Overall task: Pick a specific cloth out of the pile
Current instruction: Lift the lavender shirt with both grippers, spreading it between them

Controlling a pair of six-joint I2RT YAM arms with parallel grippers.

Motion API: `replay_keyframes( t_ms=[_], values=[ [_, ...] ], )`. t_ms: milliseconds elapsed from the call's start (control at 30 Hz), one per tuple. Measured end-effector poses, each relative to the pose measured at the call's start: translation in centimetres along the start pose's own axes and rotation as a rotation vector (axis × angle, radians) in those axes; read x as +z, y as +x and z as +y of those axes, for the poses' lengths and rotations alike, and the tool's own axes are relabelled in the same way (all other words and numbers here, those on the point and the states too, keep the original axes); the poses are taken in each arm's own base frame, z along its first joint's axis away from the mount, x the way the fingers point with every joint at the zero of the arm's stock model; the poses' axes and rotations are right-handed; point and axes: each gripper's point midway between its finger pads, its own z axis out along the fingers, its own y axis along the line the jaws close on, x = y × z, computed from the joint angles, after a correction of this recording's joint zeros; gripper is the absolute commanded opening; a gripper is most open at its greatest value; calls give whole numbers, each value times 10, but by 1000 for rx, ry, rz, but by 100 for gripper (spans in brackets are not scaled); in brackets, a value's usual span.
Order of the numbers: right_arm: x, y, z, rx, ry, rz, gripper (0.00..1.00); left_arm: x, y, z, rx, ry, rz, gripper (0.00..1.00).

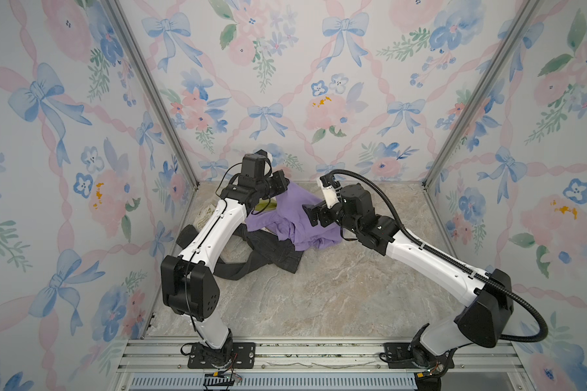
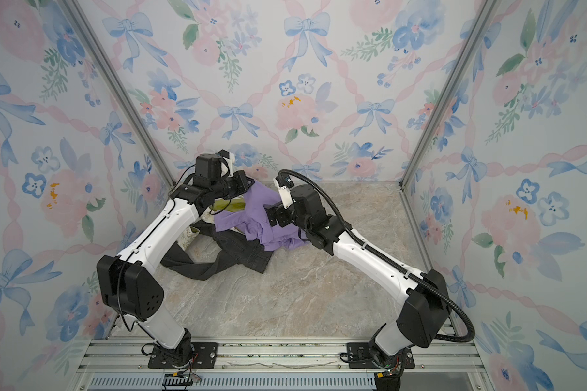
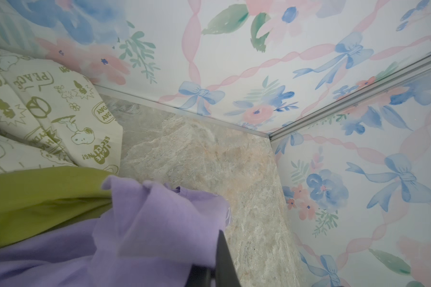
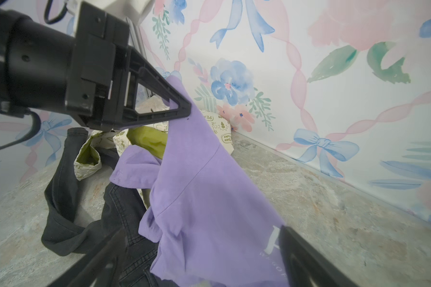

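Left gripper (image 4: 186, 109) clamps the soft, draped lavender cloth (image 4: 204, 193); right gripper (image 1: 310, 215) stands spread apart.

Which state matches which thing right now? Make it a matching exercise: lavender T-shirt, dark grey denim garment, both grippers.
Things:
1 lavender soft T-shirt
2 dark grey denim garment
3 left gripper
4 right gripper

States:
A jaws open
B lying ungripped on marbled tabletop
C pulled up at one edge
D jaws shut on fabric

Pairs: 1-C, 2-B, 3-D, 4-A
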Motion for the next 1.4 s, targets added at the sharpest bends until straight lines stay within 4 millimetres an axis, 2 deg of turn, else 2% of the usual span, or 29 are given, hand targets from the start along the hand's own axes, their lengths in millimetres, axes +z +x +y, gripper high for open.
replay_keyframes(
  t_ms=[233, 367, 600, 833, 1033, 1133, 1233, 1267, 1400],
  values=[
    [0, -4, 8, -2, -66, -5, 99, -5, 5, -30, 40, 144, 46, 0],
    [0, -12, 5, -16, -80, -16, 98, -9, 12, -46, 77, 221, 77, 0],
    [7, -15, -6, -32, -92, -13, 92, -21, 22, -72, 127, 310, 107, 0],
    [23, -17, -8, -48, -111, 4, 85, -30, 27, -85, 151, 352, 108, 0],
    [37, -16, -4, -64, -139, 14, 53, -30, 34, -88, 154, 359, 124, 0],
    [40, -13, -3, -64, -149, 23, 32, -31, 36, -88, 155, 358, 124, 1],
    [40, -13, -4, -57, -152, 24, 10, -32, 36, -88, 156, 354, 118, 9],
    [40, -13, -6, -57, -149, 23, 2, -33, 35, -87, 158, 352, 113, 15],
    [40, -12, -18, -31, -121, 29, 0, -38, 32, -88, 173, 344, 86, 30]
  ],
)
